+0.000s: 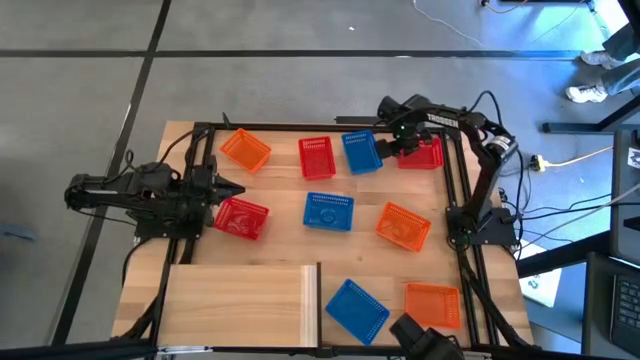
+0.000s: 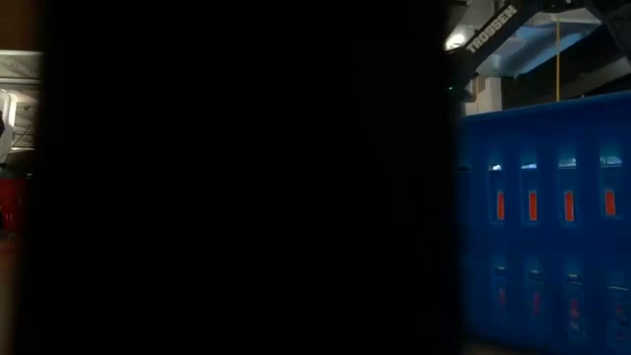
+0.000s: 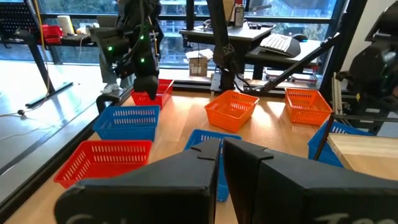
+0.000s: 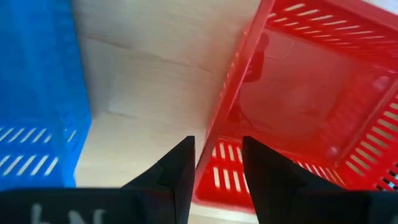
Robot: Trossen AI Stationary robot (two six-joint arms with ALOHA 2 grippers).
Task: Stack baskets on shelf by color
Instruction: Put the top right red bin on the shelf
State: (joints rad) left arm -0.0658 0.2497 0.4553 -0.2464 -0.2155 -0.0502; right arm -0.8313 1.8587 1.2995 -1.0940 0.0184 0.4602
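right gripper (image 4: 216,163) fingers straddle the red basket (image 4: 311,93) rim, spread apart; left gripper (image 1: 232,189) fingers clenched empty.

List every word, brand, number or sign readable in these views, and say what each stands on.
"TROSSEN": white letters on the right arm, in the high view and again in the low view.
White marks on the right end effector: cut off, unreadable.
Labels on the box on the far desk: too small to read.

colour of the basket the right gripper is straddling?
Red basket, right gripper open over its rim; right wrist view.
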